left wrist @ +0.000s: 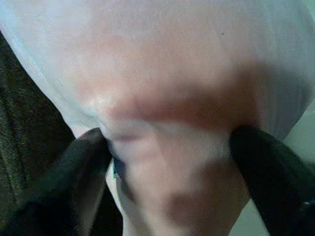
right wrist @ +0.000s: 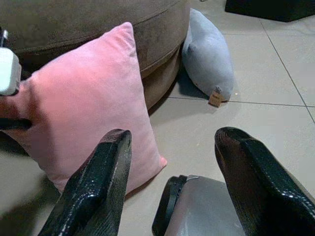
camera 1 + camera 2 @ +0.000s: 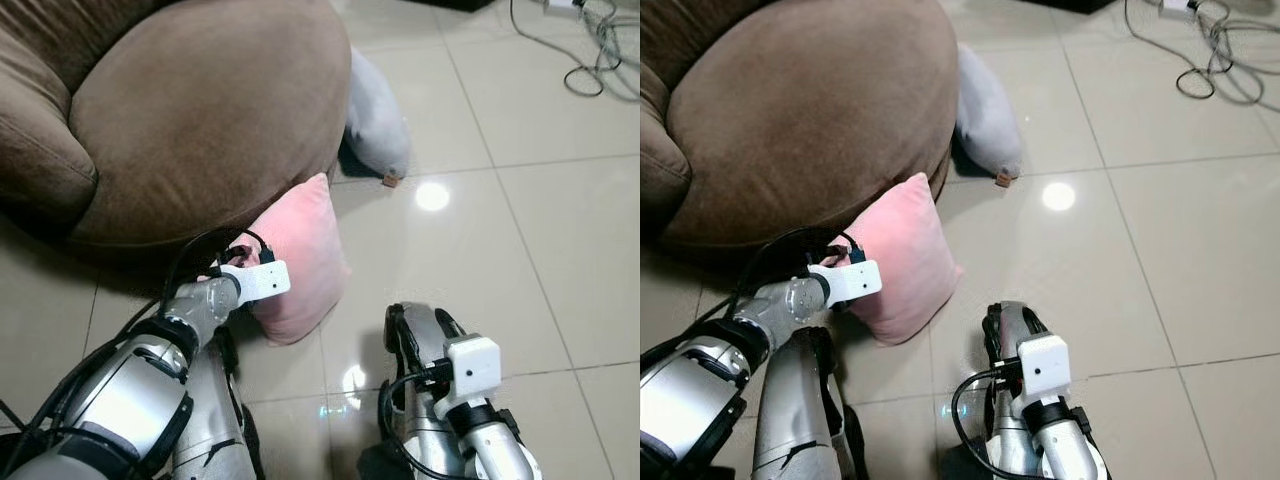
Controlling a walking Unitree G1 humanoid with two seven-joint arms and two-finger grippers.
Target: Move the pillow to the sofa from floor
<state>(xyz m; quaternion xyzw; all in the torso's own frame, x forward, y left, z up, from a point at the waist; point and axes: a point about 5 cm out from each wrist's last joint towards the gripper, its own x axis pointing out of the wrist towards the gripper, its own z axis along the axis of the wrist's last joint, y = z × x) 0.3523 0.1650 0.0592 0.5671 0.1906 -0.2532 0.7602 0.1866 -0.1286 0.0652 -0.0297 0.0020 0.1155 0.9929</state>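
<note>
Glossy tiled floor [image 3: 520,250], plush pink pillow [image 3: 300,260]

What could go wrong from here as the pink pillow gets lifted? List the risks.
1. The left gripper may pinch only a fold of the soft pink pillow, so the fabric may slip free during the lift.
2. The pillow leans against the brown sofa; its upper corner could catch on the seat edge.
3. The right gripper is open and away from the pillow, giving no support, so the pillow may sag or swing from one side.
</note>
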